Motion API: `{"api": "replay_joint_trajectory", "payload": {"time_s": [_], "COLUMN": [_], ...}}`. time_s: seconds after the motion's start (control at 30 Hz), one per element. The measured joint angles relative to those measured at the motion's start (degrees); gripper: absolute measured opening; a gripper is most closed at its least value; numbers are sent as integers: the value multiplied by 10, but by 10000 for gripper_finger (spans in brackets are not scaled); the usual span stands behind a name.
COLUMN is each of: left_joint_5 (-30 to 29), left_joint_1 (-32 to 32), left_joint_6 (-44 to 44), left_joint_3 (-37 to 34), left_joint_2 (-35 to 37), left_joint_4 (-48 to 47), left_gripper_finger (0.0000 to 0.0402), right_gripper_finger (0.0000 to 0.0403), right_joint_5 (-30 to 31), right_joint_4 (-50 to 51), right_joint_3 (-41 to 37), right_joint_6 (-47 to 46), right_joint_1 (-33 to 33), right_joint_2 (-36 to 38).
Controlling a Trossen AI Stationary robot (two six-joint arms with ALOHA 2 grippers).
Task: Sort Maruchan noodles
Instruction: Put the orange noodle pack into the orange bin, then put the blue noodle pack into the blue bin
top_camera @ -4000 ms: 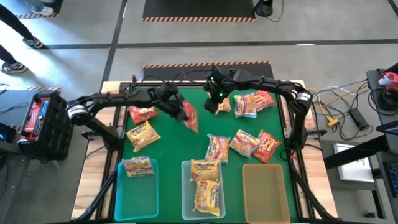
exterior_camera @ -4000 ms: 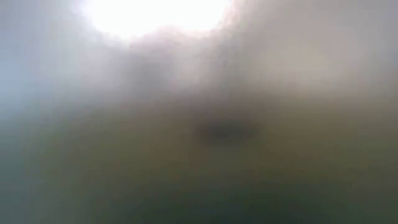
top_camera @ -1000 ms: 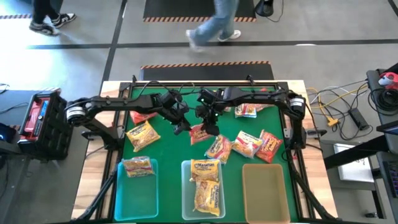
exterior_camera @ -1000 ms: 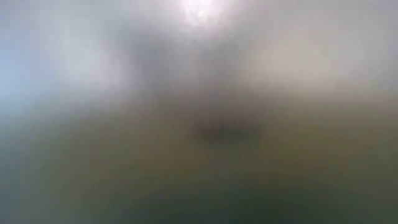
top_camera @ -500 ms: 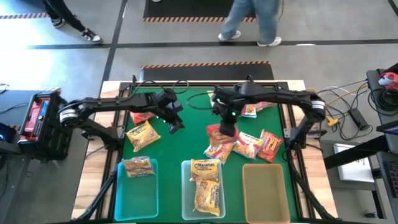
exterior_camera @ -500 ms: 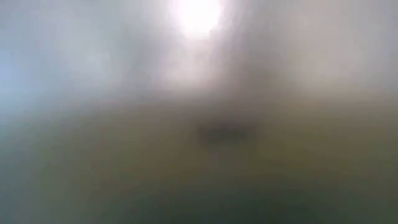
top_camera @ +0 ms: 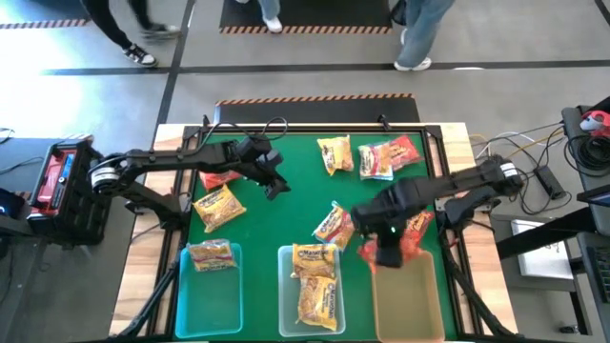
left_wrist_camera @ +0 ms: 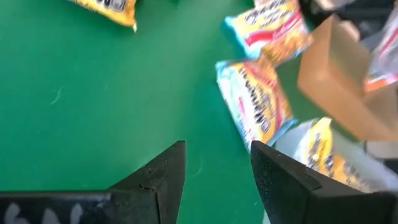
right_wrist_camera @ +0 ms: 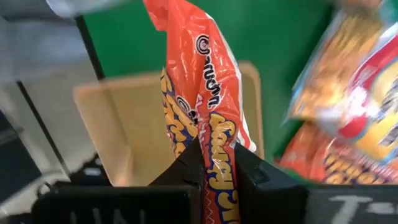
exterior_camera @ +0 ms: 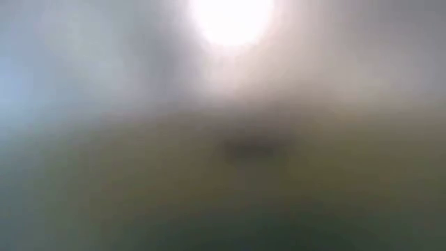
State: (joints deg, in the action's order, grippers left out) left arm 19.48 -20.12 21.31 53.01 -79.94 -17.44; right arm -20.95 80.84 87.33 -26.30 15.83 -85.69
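The red packet point(right_wrist_camera: 208, 118), pinched tight in the right gripper point(right_wrist_camera: 214, 165), has swung from mid-mat to hang over the tan bin point(top_camera: 408, 295) at lower right (drop looks imminent), while the left gripper point(left_wrist_camera: 214, 165) waits open and empty upper left

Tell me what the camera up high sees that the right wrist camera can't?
Only the high view shows the whole green table, the left pincer open above the cloth, and the two front boxes holding packets. Only the right wrist view shows the right pincer squeezing the red packet. Both show that packet over the tan box.
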Motion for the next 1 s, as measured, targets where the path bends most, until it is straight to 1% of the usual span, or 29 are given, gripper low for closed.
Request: {"api": "replay_joint_trajectory", "payload": {"time_s": [0.17,0.27,0.4,0.5,0.7,0.8,0.87,1.0], "left_joint_5": [-1,0,-1,-11,-39,-41,-41,-48], "left_joint_1": [13,24,40,55,83,92,95,94], "left_joint_6": [50,78,101,113,127,130,134,138], "left_joint_3": [0,0,0,0,0,0,0,0], "left_joint_2": [1,1,1,1,1,1,1,1], "left_joint_4": [43,57,59,59,59,59,58,58], "left_gripper_finger": [164,164,164,164,164,164,164,164], "right_gripper_finger": [27,27,32,49,108,128,135,138], "right_joint_5": [-2,-5,-10,-17,-15,-14,-1,54], "right_joint_4": [-3,-34,-71,-76,-69,-44,-34,-32], "right_joint_3": [-72,-113,-151,-170,-180,-167,-156,-135], "right_joint_6": [-35,-46,-64,-61,-31,-24,-16,-13], "right_joint_1": [61,86,98,98,96,87,80,54], "right_joint_2": [2,2,2,2,8,15,26,56]}}
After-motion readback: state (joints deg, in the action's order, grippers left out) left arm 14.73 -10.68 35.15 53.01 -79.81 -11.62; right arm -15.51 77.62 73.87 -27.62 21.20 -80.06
